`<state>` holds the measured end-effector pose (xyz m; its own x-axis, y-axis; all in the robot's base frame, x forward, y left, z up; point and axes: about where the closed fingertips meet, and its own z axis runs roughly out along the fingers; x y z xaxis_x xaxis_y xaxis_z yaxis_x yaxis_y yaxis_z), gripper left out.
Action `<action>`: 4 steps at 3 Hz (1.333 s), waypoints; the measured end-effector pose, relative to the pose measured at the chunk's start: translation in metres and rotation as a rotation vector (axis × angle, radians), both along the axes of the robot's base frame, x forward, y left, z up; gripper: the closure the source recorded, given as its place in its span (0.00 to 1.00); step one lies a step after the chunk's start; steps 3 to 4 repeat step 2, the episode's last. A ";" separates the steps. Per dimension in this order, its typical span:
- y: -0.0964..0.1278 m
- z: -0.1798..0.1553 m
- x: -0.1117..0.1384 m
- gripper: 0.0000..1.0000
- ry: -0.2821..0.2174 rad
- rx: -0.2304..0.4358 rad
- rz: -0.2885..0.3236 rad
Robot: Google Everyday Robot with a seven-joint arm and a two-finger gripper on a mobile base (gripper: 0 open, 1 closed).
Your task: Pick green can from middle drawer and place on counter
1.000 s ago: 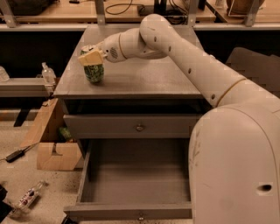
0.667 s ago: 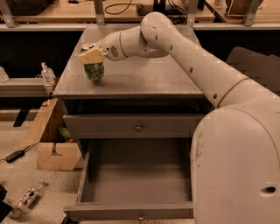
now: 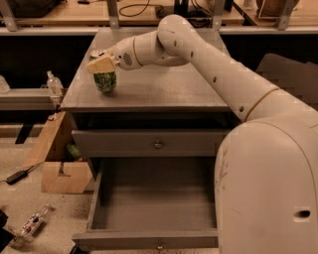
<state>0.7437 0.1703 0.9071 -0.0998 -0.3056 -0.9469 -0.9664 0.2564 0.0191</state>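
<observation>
The green can [image 3: 105, 80] stands upright near the left edge of the grey counter [image 3: 169, 87]. My gripper [image 3: 103, 63] reaches in from the right, and its beige fingers [image 3: 101, 65] sit open around the can's upper part, hiding most of the silver top. The can's base looks to be resting on the counter. Below, the middle drawer [image 3: 154, 206] is pulled out wide, its grey box bare, with a small knob on its front panel [image 3: 159, 244]. The drawer above it [image 3: 158, 145] is closed.
My white arm and body fill the right side. A cardboard box [image 3: 62, 173] stands left of the cabinet. A plastic bottle [image 3: 32, 223] and a black adapter [image 3: 17, 174] lie on the floor. Another bottle [image 3: 53, 82] stands on a low shelf. A wooden tabletop with cables [image 3: 144, 10] runs behind.
</observation>
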 end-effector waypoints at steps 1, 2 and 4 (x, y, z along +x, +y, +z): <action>0.003 -0.001 -0.001 0.01 0.002 0.000 0.005; 0.004 -0.001 -0.001 0.00 0.002 0.000 0.005; 0.004 -0.001 -0.001 0.00 0.002 0.000 0.005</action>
